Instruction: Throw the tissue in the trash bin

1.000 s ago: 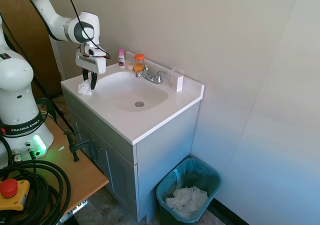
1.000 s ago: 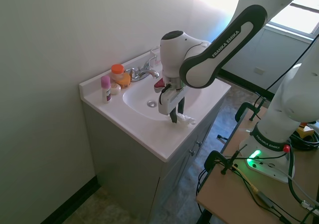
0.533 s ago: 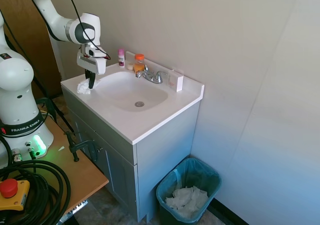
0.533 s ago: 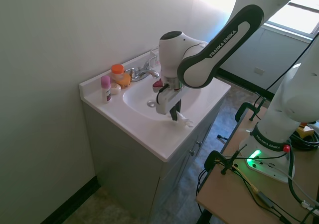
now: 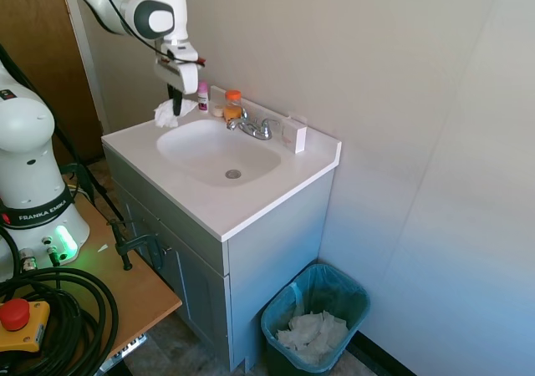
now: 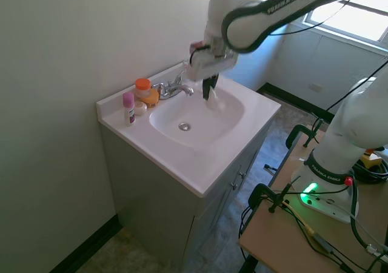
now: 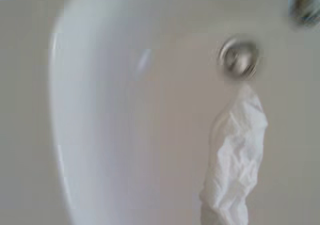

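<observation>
One small wad, the tissue (image 5: 166,114), hangs in the air above the sink (image 5: 213,150), held near the side of the basin that is far from the trash bin (image 5: 316,322). The gripper (image 5: 176,103) has its jaws closed on the upper end of the tissue, so the paper hangs down loose below the fingers. You can judge that it is held this high to clear the countertop (image 5: 251,200) and the faucet (image 5: 253,127) on the way over. In the wrist view the tissue (image 7: 235,160) shows as a long wrinkled strip over the basin, with the drain (image 7: 238,56) just past its end.

From the sink, the trash bin stands on the floor, down beside the cabinet (image 5: 276,251) and near the wall, well apart from the tissue. It has a bluish bag as lining, and a heap of crumpled white paper (image 5: 311,334) already lies in its bottom; there is plenty of room above that heap.

At the back of the sink, by the faucet, stand an orange-capped bottle (image 5: 232,104), a pink bottle (image 5: 202,95) and a small white box (image 5: 294,133). You need to carry the tissue across the whole sink and then down, without touching these.
</observation>
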`<act>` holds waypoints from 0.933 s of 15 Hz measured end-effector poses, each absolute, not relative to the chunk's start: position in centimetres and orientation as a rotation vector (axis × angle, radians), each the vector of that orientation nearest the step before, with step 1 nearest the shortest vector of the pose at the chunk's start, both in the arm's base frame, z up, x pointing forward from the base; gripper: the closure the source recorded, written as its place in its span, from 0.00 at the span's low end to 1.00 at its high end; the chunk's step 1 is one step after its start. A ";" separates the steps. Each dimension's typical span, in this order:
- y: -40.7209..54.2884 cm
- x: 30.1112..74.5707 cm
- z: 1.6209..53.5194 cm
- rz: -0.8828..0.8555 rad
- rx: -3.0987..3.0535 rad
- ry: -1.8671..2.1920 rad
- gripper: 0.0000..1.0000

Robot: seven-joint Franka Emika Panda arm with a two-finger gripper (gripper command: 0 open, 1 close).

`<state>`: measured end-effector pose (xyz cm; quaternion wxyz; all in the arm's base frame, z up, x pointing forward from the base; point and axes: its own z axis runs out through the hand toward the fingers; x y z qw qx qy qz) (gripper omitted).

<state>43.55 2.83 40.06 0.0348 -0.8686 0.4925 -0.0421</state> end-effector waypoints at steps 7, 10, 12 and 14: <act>-24.7 42.0 48.1 -0.331 -2.082 1.935 1.00; -33.3 42.3 45.4 -0.296 -1.863 2.086 1.00; -37.1 43.6 42.3 -0.247 -1.756 2.181 1.00; -40.2 45.0 38.5 -0.198 -1.686 2.291 1.00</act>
